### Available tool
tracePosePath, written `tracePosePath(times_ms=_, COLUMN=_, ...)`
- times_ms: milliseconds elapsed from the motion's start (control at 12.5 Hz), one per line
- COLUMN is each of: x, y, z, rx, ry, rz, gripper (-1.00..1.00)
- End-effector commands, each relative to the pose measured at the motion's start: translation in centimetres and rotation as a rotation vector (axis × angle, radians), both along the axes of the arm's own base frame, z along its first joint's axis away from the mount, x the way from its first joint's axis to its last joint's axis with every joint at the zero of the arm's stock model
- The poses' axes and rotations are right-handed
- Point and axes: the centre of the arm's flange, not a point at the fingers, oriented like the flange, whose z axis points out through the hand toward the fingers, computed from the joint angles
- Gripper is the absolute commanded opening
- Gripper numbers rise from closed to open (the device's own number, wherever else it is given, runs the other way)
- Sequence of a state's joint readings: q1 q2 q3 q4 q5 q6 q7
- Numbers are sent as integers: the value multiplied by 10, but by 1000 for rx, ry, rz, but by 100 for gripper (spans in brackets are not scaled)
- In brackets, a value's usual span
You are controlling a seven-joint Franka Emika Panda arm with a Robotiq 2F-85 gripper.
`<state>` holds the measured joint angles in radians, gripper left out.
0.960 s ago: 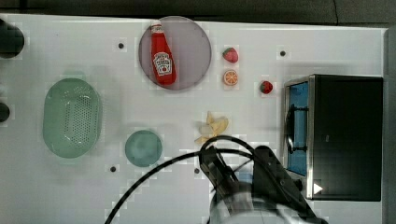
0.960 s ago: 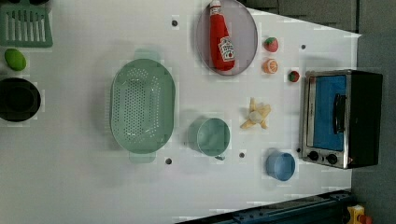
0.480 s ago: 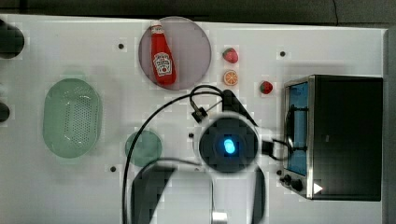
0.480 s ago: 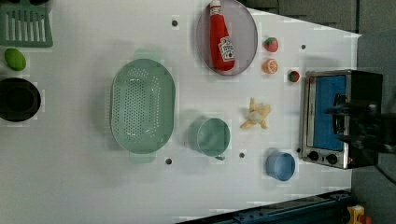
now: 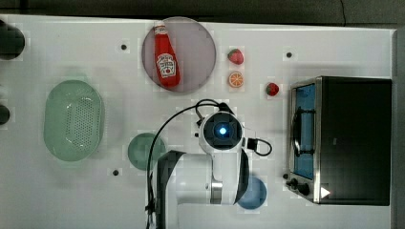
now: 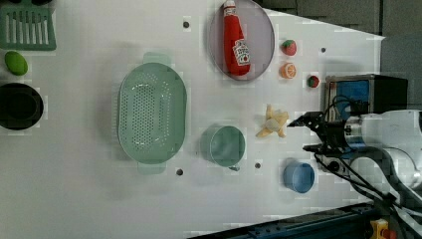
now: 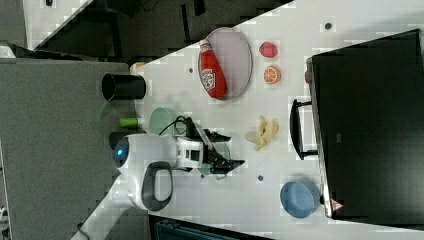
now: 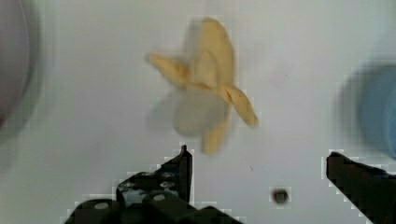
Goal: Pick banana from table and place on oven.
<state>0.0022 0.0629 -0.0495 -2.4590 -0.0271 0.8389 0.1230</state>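
Note:
The banana (image 6: 272, 123), small, pale yellow and partly peeled, lies on the white table (image 6: 74, 199) between a teal cup and the oven (image 6: 366, 92). It is also seen in the right view as banana (image 7: 262, 133) and close up in the wrist view as banana (image 8: 205, 100). My gripper (image 6: 301, 135) hangs open above the table, close to the banana on the oven's side in the left view, with nothing between its fingers (image 8: 184, 161). In the top view the arm's wrist (image 5: 222, 131) covers the banana. The oven (image 5: 353, 138) has a black top and a blue glass door.
A ketchup bottle (image 5: 165, 57) lies on a grey plate (image 5: 196, 52). Strawberries (image 5: 235, 56) and an orange slice (image 5: 235, 78) sit near the oven. There are also a green colander (image 5: 74, 119), a teal cup (image 6: 226, 145) and a blue bowl (image 6: 298, 177).
The arm has swung in from the top view's lower edge to stand over the banana. In the left view it came in from the right. The gripper stayed open.

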Motion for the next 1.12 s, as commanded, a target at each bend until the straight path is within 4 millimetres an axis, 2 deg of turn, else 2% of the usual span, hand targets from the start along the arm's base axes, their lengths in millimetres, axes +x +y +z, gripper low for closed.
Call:
tracePosePath(times_ms=80, x=14, y=-21, z=-1, rx=-11, ry=-79, rz=-71, gripper=100)
tracePosePath(times_ms=480, x=12, y=-23, z=-79, rx=-20, ry=-85, rz=-68, gripper=100)
tracePosePath(times_ms=720, x=7, y=-23, z=-107, rx=-24, ry=-112, rz=-66, gripper=100)
tracePosePath(times_ms=960, x=4, y=-22, z=-112, rx=-24, ry=-150, rz=-63, gripper=18)
tracePosePath(times_ms=1120, x=5, y=-21, z=-110, rx=-24, ry=-158, rz=-61, gripper=-26)
